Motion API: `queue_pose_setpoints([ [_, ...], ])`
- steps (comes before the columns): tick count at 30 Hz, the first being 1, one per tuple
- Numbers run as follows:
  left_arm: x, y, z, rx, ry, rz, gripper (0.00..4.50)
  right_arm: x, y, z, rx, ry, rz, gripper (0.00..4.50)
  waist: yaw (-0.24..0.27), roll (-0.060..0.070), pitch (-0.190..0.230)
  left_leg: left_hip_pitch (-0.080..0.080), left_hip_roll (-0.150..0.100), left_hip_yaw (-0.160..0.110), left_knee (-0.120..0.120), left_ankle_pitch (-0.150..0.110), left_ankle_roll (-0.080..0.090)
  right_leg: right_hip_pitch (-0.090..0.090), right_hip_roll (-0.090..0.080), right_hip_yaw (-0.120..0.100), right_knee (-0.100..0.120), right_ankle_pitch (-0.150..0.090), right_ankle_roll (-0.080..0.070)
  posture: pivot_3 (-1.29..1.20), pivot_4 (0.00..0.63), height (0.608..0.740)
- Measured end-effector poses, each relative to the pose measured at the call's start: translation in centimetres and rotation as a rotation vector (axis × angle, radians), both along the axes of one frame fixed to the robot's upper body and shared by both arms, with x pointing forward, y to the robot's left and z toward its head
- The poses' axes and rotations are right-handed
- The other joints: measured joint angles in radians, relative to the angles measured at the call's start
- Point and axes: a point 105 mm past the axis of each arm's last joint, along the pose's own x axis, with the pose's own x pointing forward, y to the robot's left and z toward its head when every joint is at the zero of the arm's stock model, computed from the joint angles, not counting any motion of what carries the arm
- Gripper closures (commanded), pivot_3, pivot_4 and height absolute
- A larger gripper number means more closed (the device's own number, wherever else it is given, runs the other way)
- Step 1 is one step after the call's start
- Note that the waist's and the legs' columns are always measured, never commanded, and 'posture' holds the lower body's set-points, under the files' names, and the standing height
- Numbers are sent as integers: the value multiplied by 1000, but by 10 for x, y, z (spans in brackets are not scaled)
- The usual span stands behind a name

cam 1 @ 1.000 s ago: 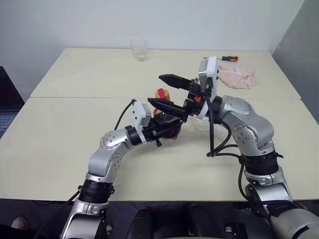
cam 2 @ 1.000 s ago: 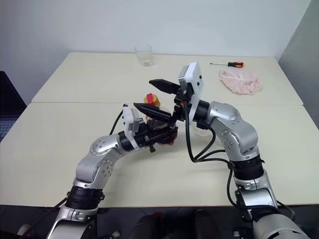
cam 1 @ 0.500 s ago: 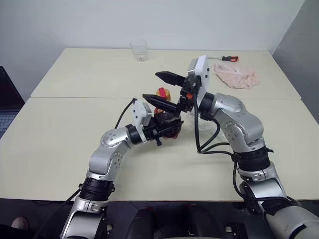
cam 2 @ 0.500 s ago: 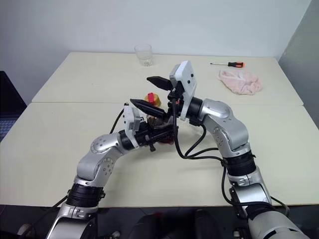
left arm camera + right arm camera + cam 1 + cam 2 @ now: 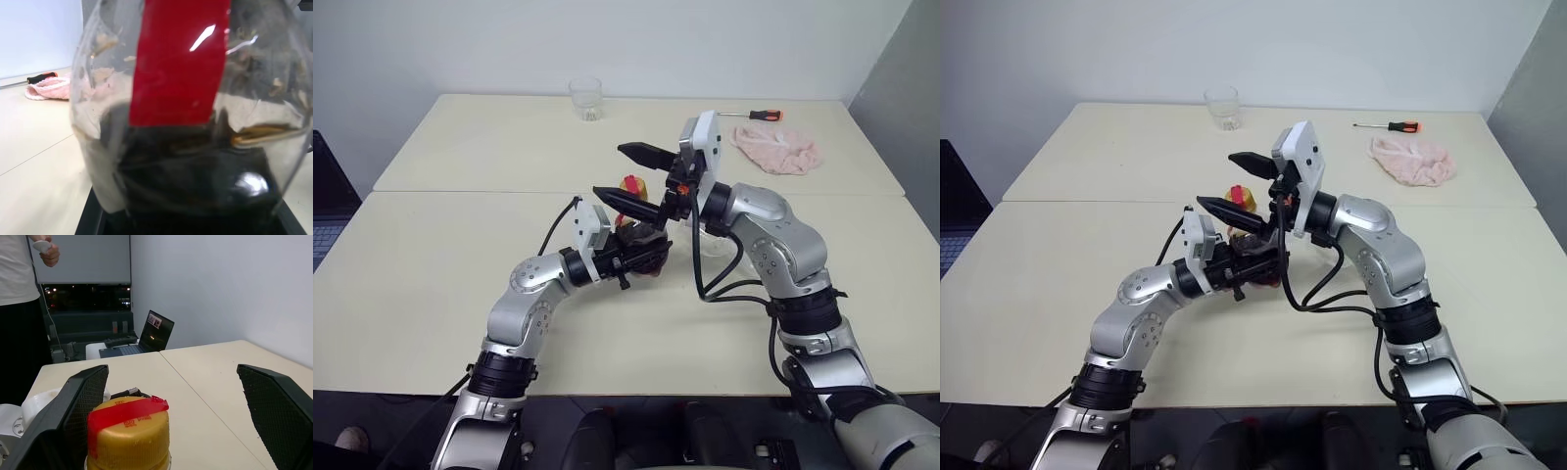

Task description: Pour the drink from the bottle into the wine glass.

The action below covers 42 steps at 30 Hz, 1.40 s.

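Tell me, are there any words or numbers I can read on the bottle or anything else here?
Red strip on the bottle's yellow cap: small print, too blurred to read.
Red label on the bottle: plain red, no words showing.
Laptop screen: too small to read.
Tumbler, screwdriver, pink cloth: no writing visible.

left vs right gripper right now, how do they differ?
The left gripper is shut on the bottle, held up above the table; the right gripper hangs open and holds nothing. The right gripper sits higher than the left, its fingers straddling the yellow cap without touching it. Both have two black fingers and point inward toward each other.
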Motion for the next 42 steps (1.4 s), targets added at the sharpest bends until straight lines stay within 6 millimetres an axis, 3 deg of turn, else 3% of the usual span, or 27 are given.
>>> queue_pose_setpoints([
  [31,-6,11,-6,39,29,19,2801,0,-12,-3,-35,-28,-10,21,0,0,0,0,0,0,0,0,0,0,0,0,0,0,0,0,150,740],
  [42,-6,14,2,21,1,22,2801,-13,-17,-3,1,158,39,21,0,0,0,0,0,-1,0,0,0,0,0,0,0,0,0,0,150,740],
])
